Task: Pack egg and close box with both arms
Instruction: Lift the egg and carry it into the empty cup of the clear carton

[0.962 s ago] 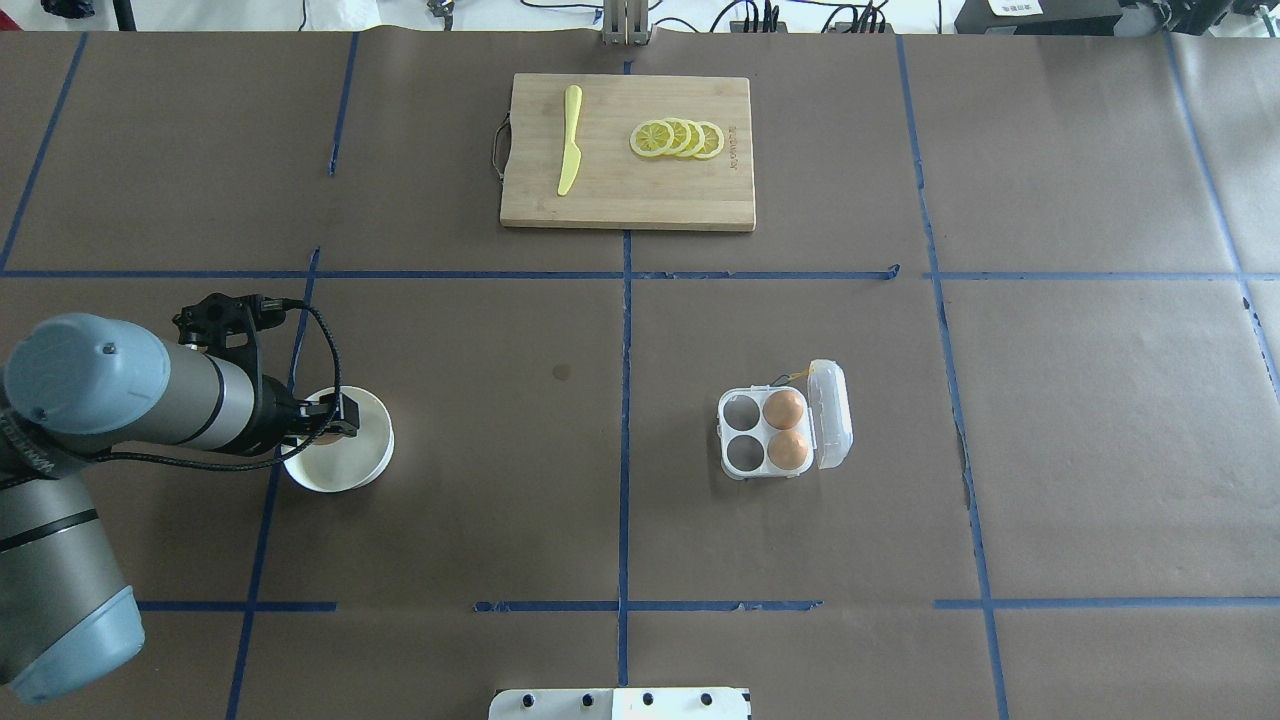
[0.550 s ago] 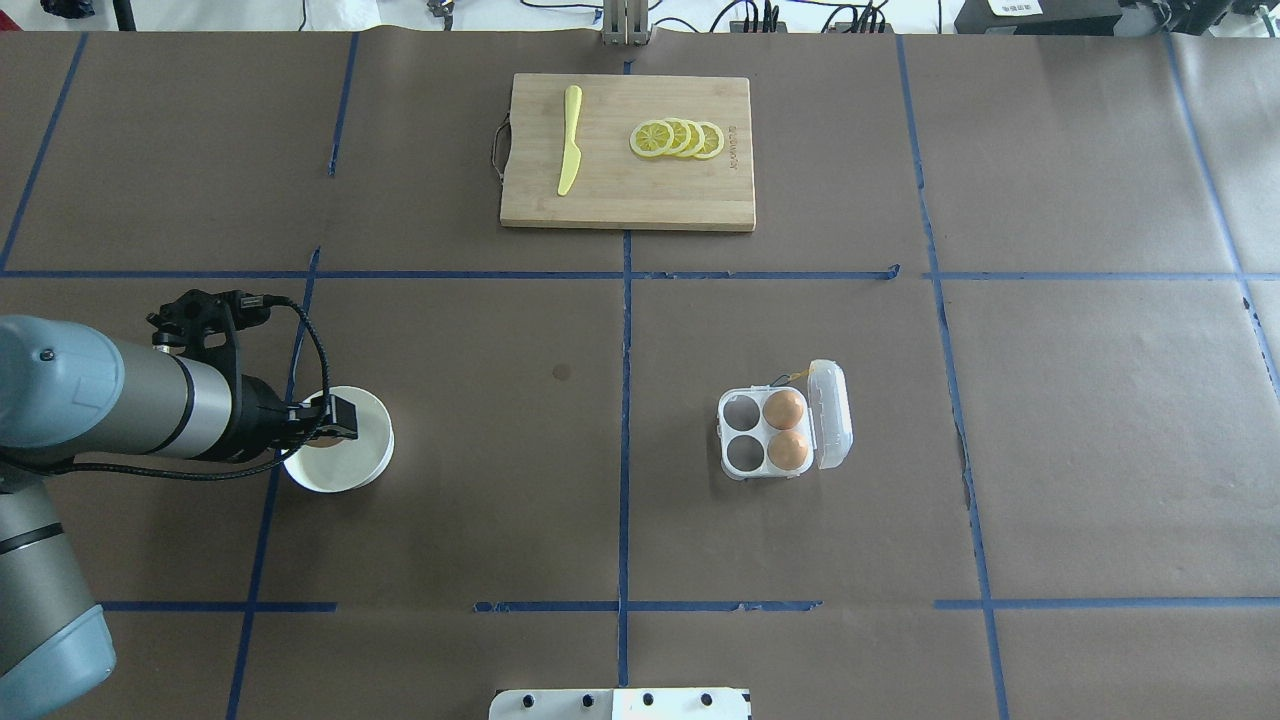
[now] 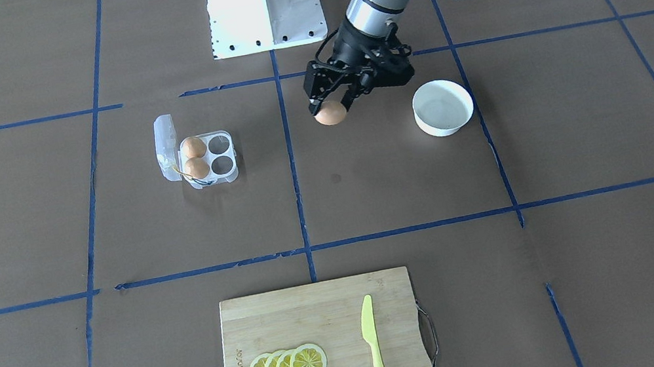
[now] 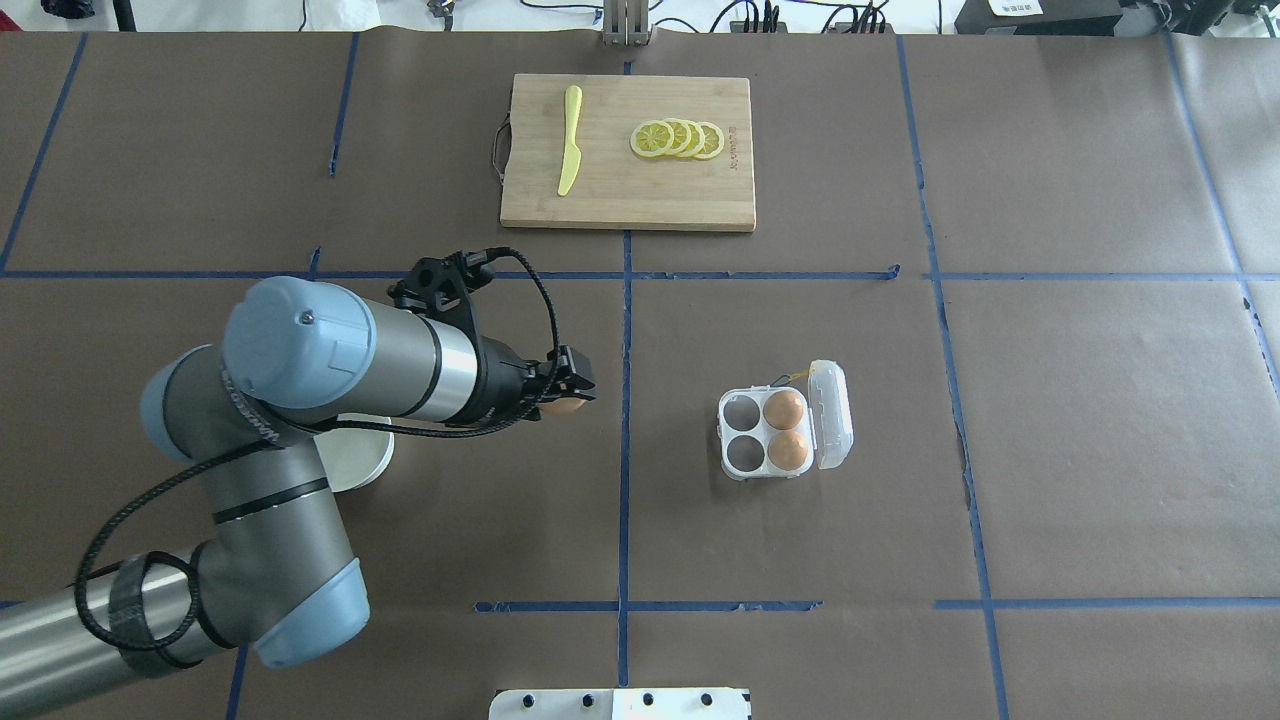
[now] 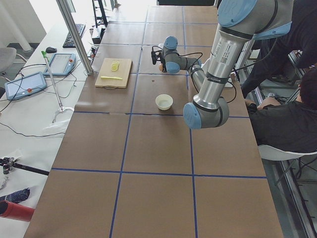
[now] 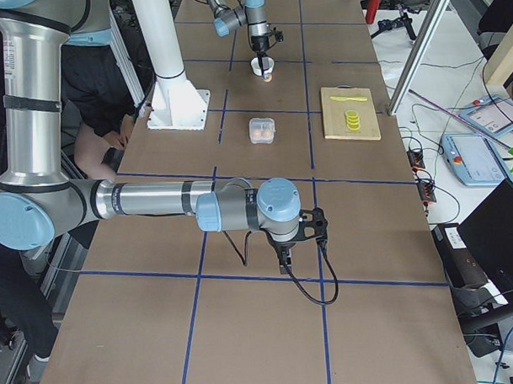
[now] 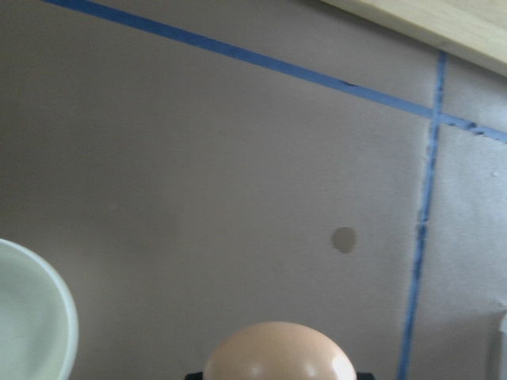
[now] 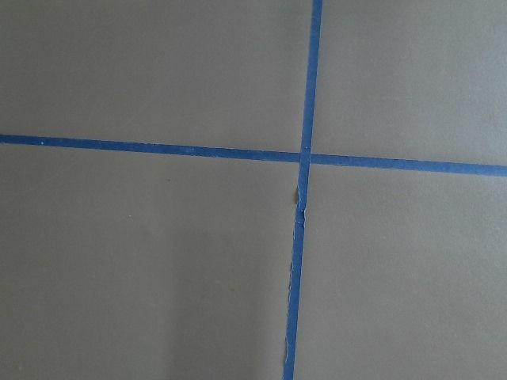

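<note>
**Holding the egg (image 4: 566, 405) clear of the table, with the box (image 4: 724, 432) off to its right in the overhead frame**

The table (image 4: 1100, 450) is covered in flat brown paper marked into squares by blue tape. The stretch between claw and box is bare except for one tape line (image 4: 624, 480) that runs up the frame.

The left arm (image 4: 400, 375) reaches in from the lower left of the overhead view and is the nearer one to the box. The right arm (image 6: 156, 198) hangs high over the paper in the lower half of the right-side view, well apart from the box. Whether its claw is open or closed cannot be told.

A wooden cutting board (image 4: 640, 195) lies at the top centre, well apart from the path. The white bowl (image 3: 446, 129) is empty and sits just right of the claw in the front view.

The box stands right of centre with its clear lid (image 4: 832, 413) swung open on its right side, away from the arm. Two eggs (image 4: 785, 408) fill the cells beside the lid. The two empty cells (image 4: 742, 452) are on the side facing the claw.

The left gripper (image 3: 330, 105) has its fingers well apart around the egg, which pokes out below them. The egg's long axis seems to lie across the front-view frame. The coming move looks like a plain sideways run to an empty cell, with ample room.
</note>
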{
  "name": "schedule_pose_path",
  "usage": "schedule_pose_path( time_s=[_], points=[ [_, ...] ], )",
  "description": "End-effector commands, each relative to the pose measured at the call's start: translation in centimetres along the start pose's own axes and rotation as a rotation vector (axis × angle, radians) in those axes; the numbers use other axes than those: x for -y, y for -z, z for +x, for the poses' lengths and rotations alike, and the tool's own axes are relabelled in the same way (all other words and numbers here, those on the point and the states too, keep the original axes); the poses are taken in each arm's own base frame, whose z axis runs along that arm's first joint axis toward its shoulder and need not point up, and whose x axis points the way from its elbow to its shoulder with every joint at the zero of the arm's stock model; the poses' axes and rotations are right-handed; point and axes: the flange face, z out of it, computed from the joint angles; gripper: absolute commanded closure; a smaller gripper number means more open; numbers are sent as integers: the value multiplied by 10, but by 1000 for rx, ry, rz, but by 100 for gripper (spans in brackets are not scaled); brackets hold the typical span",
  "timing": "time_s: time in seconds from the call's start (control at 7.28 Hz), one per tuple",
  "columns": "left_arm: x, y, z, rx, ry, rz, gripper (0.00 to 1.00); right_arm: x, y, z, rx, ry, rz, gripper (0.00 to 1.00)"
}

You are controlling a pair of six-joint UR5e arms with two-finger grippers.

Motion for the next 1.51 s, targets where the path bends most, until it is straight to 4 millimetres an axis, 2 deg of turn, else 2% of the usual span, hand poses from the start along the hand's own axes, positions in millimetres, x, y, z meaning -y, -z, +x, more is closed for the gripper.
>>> schedule_pose_path(
  time_s=[0.0, 0.14, 0.27, 0.41, 0.69, 0.82, 0.96, 1.1, 1.37],
  points=[
    [-39, -35, 31, -207, 63, -40, 100, 0, -1, 1, 0, -3, -3, 0],
    [-50, -61, 59, -217, 64, -34, 100, -1, -1, 1, 2, -4, -4, 0],
    [-69, -91, 80, -215, 67, -3, 100, 0, 0, 0, 3, -2, -2, 0],
    [-65, -118, 82, -238, 70, 32, 100, 0, -1, 0, 5, -3, -3, 0],
    [-64, -126, 78, -251, 67, 35, 100, 0, 0, -2, 18, -3, -2, 0],
    [-70, -128, 77, -249, 67, 27, 96, 0, 0, -2, 22, -5, -3, 0],
    [-74, -130, 77, -247, 63, 22, 61, 0, -1, -1, 20, -5, -3, 0],
    [-73, -131, 73, -242, 59, 23, 1, 0, 0, -2, 20, -3, -2, 0],
    [-74, -127, 74, -246, 43, 23, 0, 0, 0, -2, 15, 1, 0, 0]
  ],
)
